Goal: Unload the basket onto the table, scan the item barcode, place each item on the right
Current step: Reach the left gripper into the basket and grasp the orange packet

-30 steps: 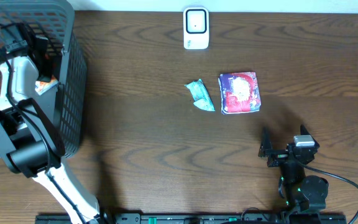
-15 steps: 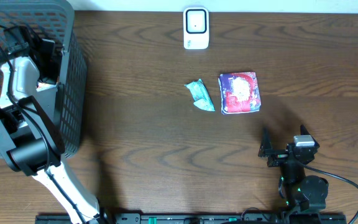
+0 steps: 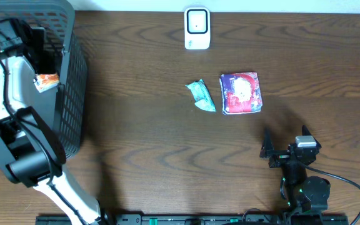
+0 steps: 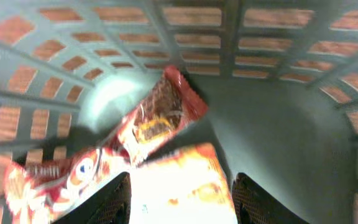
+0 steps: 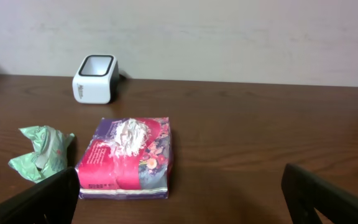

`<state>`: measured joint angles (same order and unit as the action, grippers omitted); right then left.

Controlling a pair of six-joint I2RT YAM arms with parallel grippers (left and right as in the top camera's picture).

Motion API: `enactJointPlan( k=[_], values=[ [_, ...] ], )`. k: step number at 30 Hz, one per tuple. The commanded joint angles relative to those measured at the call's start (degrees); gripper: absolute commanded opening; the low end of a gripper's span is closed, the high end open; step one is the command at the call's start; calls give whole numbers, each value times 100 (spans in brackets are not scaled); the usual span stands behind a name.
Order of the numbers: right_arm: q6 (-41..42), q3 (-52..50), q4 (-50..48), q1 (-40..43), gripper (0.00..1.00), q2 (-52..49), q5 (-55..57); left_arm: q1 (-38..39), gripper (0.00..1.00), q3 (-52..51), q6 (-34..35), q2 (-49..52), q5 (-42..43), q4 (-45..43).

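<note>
Open and empty above an orange packet (image 4: 182,165), the left tool (image 4: 180,198) hangs inside the basket (image 3: 74,100).

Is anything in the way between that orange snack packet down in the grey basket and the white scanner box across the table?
Yes: the wall of the grey mesh basket surrounds the orange snack packet, so it would need lifting over. Beyond that, only bare wooden table lies before the white scanner box.
</note>
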<state>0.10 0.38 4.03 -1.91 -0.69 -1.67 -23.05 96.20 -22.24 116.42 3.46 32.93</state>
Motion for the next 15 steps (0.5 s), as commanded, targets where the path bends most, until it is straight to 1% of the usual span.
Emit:
enactJointPlan(
  k=[1,4,8,12,15],
  values=[
    [-81,-7,24,4,99,33,7,-20,52,101,31,-94,170,398],
    [-81,-7,24,4,99,31,7,-20,52,61,-699,-68,164,828],
    [-81,-7,24,4,99,33,7,-20,52,-157,-1200,-68,-9,857],
    [-81,-7,24,4,99,31,7,-20,52,-538,-1799,-68,-11,520],
    [-81,-7,24,4,99,31,7,-20,52,-826,-1871,-63,-201,35]
  ],
)
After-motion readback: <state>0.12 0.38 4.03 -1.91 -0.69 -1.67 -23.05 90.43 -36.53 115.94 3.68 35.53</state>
